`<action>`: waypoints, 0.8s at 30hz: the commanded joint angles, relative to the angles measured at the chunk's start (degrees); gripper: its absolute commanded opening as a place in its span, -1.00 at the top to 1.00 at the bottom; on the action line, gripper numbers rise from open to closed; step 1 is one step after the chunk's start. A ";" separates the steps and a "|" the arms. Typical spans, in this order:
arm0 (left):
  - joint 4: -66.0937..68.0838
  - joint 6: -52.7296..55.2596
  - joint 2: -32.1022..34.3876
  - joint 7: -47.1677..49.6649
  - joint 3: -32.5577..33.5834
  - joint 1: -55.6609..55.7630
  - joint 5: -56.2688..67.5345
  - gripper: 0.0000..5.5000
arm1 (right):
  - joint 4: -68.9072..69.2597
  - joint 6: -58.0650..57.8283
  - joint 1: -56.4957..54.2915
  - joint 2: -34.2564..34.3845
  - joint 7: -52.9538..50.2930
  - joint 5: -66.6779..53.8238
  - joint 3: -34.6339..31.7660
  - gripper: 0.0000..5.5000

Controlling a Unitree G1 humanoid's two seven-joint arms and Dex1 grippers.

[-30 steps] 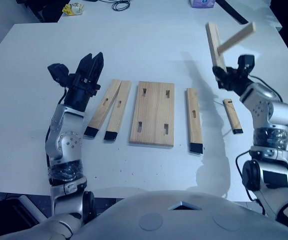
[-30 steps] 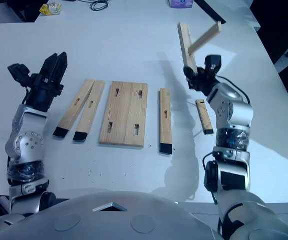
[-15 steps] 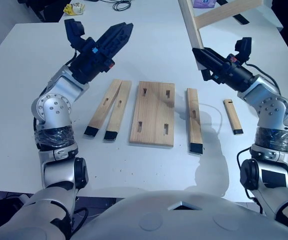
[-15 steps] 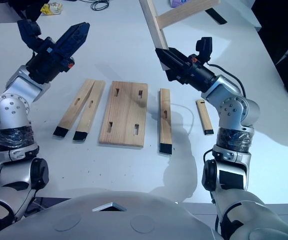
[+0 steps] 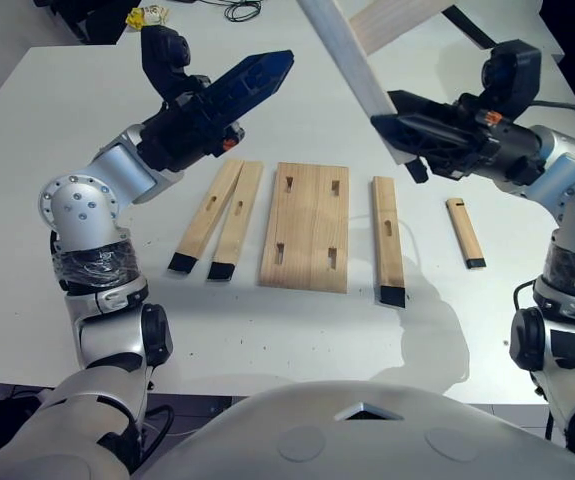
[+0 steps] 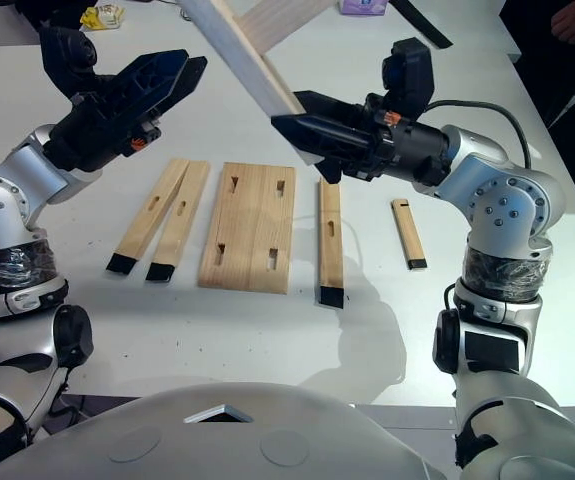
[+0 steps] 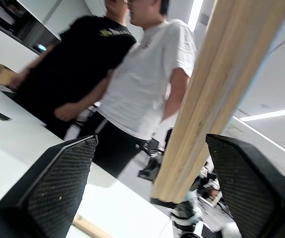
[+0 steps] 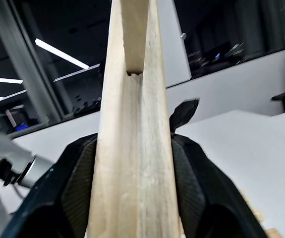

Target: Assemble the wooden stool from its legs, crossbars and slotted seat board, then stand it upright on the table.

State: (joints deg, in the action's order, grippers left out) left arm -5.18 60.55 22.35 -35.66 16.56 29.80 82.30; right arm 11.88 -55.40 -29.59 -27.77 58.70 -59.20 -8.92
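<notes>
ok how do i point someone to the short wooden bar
On the white table, find the wide wooden seat board with four slots. To the robot's right, past one long slotted wooden leg, lies the short wooden bar alone. It is much shorter than the other pieces and has no visible slot.

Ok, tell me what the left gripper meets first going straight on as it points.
Likely the wooden leg clamped in the right gripper: it stands ahead between the left gripper's open fingers, though depth is unclear.
</notes>
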 commanded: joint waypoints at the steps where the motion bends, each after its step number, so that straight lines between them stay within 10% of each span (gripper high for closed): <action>1: -3.77 1.46 0.76 0.48 -0.69 0.18 3.44 -0.47 | -1.36 1.41 -3.31 -1.48 1.71 0.76 0.89 0.25; 24: -6.71 -1.60 2.10 -4.79 -4.03 -3.41 -1.61 -0.47 | -8.25 6.36 -6.24 -5.73 13.81 11.17 11.58 0.25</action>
State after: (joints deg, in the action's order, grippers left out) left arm -10.96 59.06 24.28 -40.20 13.03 27.12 80.86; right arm 3.64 -49.53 -34.10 -33.74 72.19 -48.30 2.82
